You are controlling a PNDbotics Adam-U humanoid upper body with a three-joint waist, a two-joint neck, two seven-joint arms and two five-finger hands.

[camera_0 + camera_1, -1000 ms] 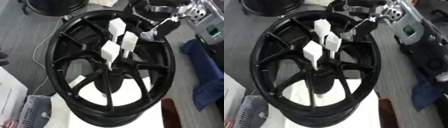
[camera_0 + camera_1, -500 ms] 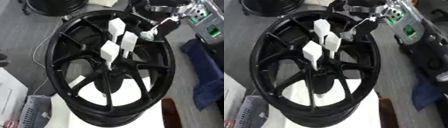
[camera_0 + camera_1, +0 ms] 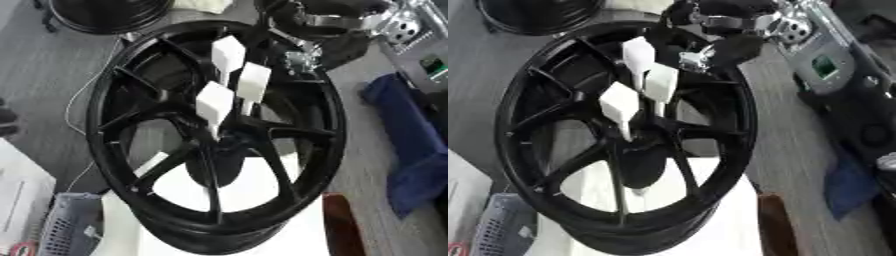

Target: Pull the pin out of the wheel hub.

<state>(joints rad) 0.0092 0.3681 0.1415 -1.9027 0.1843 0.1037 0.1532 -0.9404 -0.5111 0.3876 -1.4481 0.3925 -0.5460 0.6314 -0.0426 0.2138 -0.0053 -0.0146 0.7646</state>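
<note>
Above the wheel rim, right hand (image 3: 328,50) hovers (fingers unclear).

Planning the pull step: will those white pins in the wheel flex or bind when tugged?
The white pins look like stiff blocks on thin stems, so probably rigid and light. All three stand close together at the hub, so a tilted pull may bind. The right hand hovers at the rim.

A black spoked wheel (image 3: 219,145) lies tilted on a white surface. Three white pins (image 3: 215,104) with blocky heads stand upright in its hub, close together.
</note>
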